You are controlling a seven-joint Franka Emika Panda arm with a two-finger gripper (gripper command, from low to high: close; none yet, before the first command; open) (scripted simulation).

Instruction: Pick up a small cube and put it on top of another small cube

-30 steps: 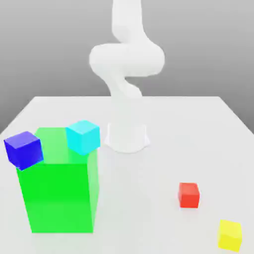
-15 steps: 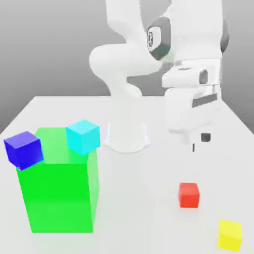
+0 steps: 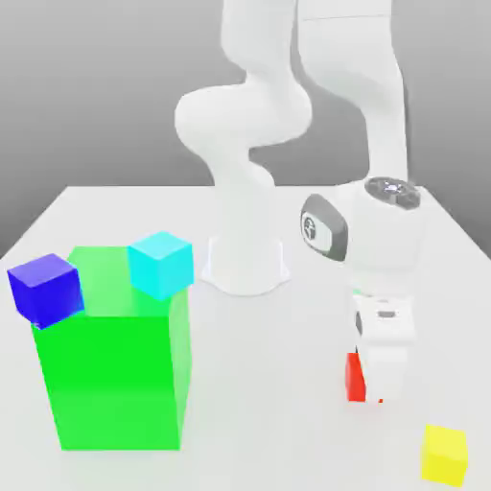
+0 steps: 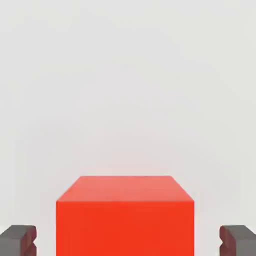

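Blue cube (image 3: 44, 288): we find it perched at the corner of the green block (image 3: 115, 364) on the exterior view's left, overhanging the edge. It is the drop spot; we judge the footing there narrow.
Cyan cube (image 3: 162, 264): on the same block top, near the blue one but apart. We expect it to crowd the approach from that side.
Bench (image 3: 268, 422): open and bare between the green block and the arm; room enough, we judge, for a lift and carry across.
Red cube (image 3: 355, 377): on the bench, half hidden behind the hand. We take it for rigid, light, smooth-faced; best taken on two opposite flat sides.
Pincer (image 4: 128, 240): spread, one finger either side of the red cube, a gap showing on both sides; not yet pinching.
Yellow cube (image 3: 444, 454): near the bench's front edge on the right, close to the red one; mind it while lifting.
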